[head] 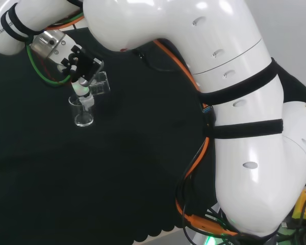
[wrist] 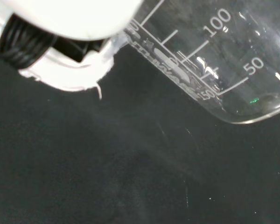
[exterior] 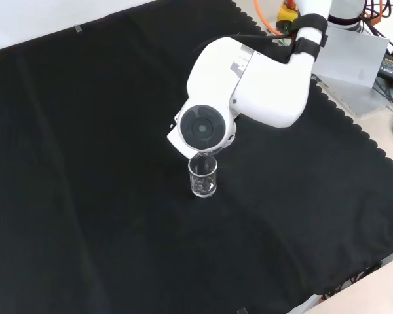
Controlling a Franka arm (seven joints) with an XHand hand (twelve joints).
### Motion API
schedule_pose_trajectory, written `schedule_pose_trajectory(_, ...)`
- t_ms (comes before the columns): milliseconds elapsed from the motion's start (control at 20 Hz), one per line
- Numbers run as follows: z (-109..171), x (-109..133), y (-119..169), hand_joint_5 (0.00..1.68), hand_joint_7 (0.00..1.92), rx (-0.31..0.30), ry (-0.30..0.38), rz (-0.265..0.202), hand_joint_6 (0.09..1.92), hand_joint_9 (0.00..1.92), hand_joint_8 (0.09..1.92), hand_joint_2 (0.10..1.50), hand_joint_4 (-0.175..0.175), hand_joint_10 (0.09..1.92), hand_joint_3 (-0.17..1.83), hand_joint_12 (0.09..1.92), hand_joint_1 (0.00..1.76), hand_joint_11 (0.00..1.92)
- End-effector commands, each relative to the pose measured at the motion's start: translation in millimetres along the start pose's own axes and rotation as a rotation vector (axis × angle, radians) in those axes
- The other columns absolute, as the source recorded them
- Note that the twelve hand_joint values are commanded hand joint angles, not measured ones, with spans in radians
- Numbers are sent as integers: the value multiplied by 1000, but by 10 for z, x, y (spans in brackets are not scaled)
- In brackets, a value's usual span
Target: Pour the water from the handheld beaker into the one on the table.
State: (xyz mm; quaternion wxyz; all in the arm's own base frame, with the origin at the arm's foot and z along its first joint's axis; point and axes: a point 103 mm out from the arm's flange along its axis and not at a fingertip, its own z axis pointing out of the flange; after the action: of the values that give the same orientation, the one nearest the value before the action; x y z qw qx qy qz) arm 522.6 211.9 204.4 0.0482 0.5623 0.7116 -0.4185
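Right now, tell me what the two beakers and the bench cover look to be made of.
Handheld beaker: clear, glossy, with printed white graduation marks; glass or clear plastic, cannot tell which.
Beaker on the table: equally transparent with bright rim glints; same doubt.
Bench cover: matte black cloth, judging by its soft creases and scalloped edge.

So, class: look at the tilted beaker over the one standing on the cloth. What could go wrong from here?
1. The held beaker is tipped steeply above the table beaker; if its lip sits off the narrow rim, water may land on the black cloth.
2. The hand hangs close over the table beaker; lowering or swinging could knock it over.
3. Both are clear glass, so a small spill on black cloth may go unnoticed.
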Motion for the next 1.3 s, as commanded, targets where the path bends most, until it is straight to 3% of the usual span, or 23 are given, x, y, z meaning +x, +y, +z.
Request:
schedule_pose_trajectory(50, 15, -18, -25, 1362, 1722, 1, 24, -15, 503, 1542, 299, 637, -31, 568, 643, 769, 1188, 1437)
schedule_pose_trajectory(250, 69, -133, -43, 1361, 1721, -1, 41, -23, 505, 1542, 301, 637, -29, 568, 643, 769, 1187, 1438)
schedule_pose_trajectory(700, 7, -145, -174, 1360, 1720, -34, 85, -48, 508, 1542, 305, 638, -25, 569, 643, 769, 1186, 1438)
schedule_pose_trajectory(1000, -29, -163, -270, 1359, 1719, -66, 168, -59, 510, 1542, 308, 638, -23, 570, 643, 769, 1186, 1439)
schedule_pose_trajectory(1300, -56, -342, -314, 1356, 1717, -149, 350, -82, 516, 1542, 313, 639, -20, 572, 643, 769, 1185, 1434)
